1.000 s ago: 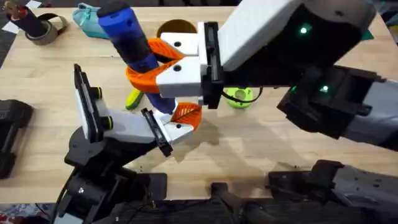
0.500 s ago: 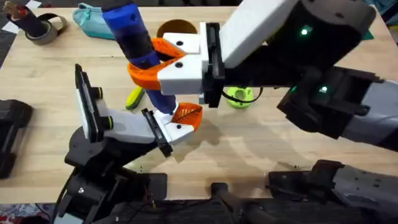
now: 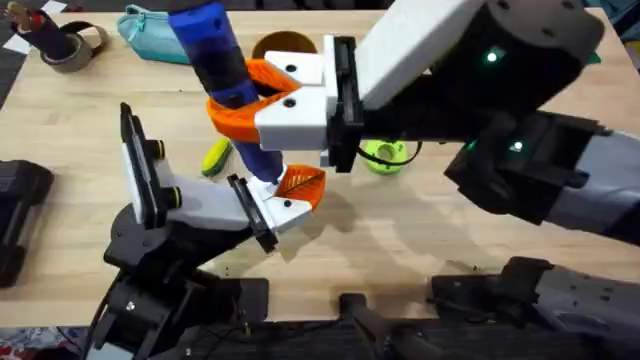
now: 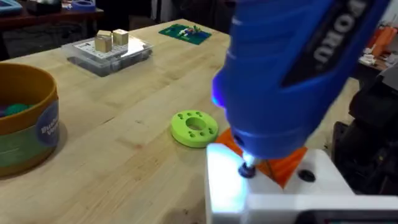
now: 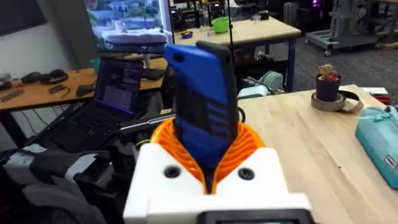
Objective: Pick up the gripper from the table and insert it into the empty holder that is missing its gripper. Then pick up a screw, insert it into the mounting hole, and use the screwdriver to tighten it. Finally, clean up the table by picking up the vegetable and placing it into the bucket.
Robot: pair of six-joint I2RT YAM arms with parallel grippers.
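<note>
My right gripper (image 3: pixel 238 106) reaches across the table, its orange jaws shut on the blue screwdriver (image 3: pixel 222 62), which leans a little and points down. The screwdriver's tip (image 4: pixel 247 169) rests on the white end block of the holder (image 3: pixel 205 205), right beside the orange gripper (image 3: pixel 301 184) seated in it. In the right wrist view the screwdriver (image 5: pixel 204 106) rises between the orange jaws of my right gripper (image 5: pixel 208 152). The yellow and green vegetable (image 3: pixel 215 157) lies on the table behind the holder. The tan bucket (image 3: pixel 283 44) stands at the back, partly hidden by the arm, and shows closer as bucket (image 4: pixel 28 118).
A bright green disc (image 3: pixel 385 155) with holes lies right of centre, also green disc (image 4: pixel 194 127). A teal pouch (image 3: pixel 148 30) and a tape roll (image 3: pixel 72 45) sit at the back left. A clear box (image 4: pixel 109 50) with small blocks is at the far side.
The screwdriver's handle has shifted slightly to the right with the right gripper still shut on it. The holder and the orange gripper have stayed put.
</note>
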